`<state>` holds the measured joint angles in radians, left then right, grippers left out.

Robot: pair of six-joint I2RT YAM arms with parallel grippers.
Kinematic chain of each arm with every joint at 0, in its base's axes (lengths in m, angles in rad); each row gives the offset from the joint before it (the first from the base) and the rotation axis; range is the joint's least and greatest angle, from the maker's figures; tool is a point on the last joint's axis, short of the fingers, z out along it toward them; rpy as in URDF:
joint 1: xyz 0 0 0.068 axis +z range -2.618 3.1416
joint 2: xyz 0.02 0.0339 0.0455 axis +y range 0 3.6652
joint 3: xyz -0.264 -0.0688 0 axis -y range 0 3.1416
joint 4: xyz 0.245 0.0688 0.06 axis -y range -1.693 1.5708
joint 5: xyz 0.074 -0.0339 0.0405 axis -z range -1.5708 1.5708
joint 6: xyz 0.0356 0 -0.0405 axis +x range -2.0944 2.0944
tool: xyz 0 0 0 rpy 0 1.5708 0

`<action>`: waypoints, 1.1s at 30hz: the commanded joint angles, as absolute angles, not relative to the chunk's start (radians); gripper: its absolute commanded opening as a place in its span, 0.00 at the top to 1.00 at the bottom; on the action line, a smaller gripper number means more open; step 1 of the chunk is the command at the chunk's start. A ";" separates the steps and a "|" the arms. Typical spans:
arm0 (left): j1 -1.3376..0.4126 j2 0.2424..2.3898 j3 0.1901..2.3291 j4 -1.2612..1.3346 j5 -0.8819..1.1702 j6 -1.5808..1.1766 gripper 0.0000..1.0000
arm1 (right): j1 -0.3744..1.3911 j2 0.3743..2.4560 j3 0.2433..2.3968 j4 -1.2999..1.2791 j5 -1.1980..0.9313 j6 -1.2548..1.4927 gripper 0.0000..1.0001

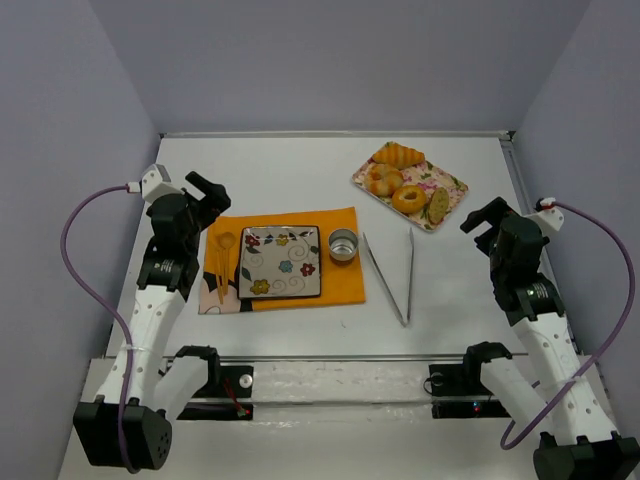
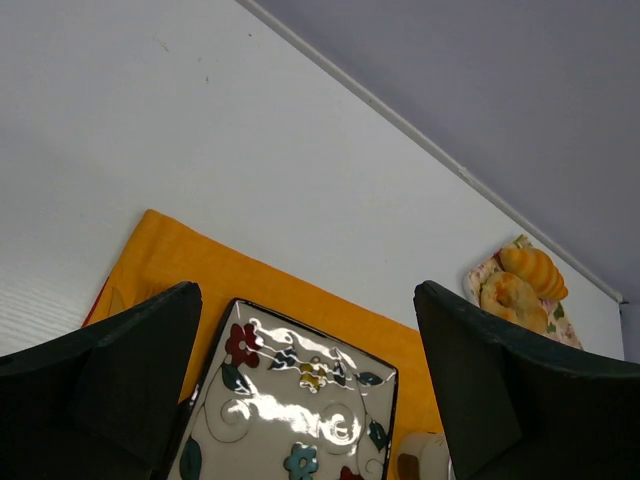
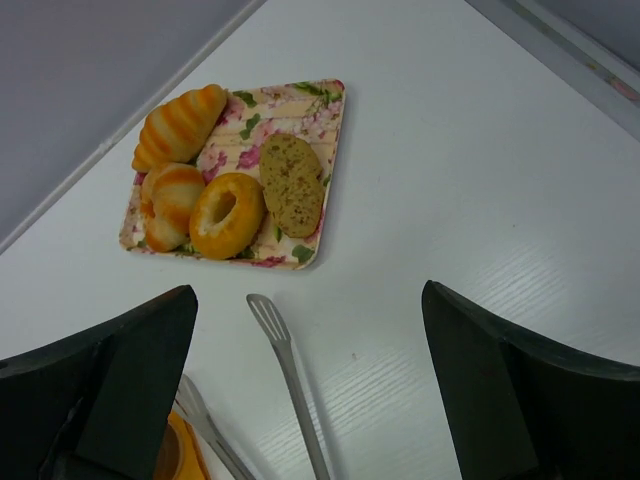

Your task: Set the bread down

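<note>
The bread lies on a floral tray [image 1: 455,186] [image 3: 332,100] at the back right: a croissant [image 1: 398,153] [image 3: 180,122], a bagel [image 1: 409,198] [image 3: 226,215], a striped bun [image 3: 168,200] and one brown slice [image 3: 292,182]. A square flowered plate [image 1: 281,262] [image 2: 290,400] sits bare on an orange cloth [image 1: 340,285] [image 2: 180,250]. My left gripper [image 1: 207,190] [image 2: 305,300] hovers open left of the plate, holding nothing. My right gripper [image 1: 485,215] [image 3: 309,300] hangs open and holds nothing, right of the tray.
Metal tongs [image 1: 395,275] [image 3: 290,370] lie spread on the table between cloth and right arm. A small metal cup [image 1: 343,245] [image 2: 425,455] stands on the cloth beside the plate. Yellow cutlery [image 1: 222,265] rests on the cloth's left side. Walls enclose the table.
</note>
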<state>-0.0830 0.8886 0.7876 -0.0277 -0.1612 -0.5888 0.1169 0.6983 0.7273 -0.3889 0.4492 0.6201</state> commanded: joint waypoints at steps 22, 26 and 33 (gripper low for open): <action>-0.075 0.959 0.816 0.012 -0.166 -0.584 0.01 | 0.406 1.015 0.794 -0.426 0.190 0.361 0.00; -0.075 0.951 0.815 0.012 -0.166 -0.580 0.01 | 0.497 1.138 0.813 -0.454 0.161 0.333 0.00; -0.075 0.956 0.811 0.014 -0.187 -0.583 0.01 | 0.574 1.337 0.866 -0.494 0.205 0.345 0.00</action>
<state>-0.0830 0.9665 0.7876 -0.0273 -0.1654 -0.5884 0.5426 1.2690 0.7830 -0.4545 0.1539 0.3538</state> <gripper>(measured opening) 0.990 0.996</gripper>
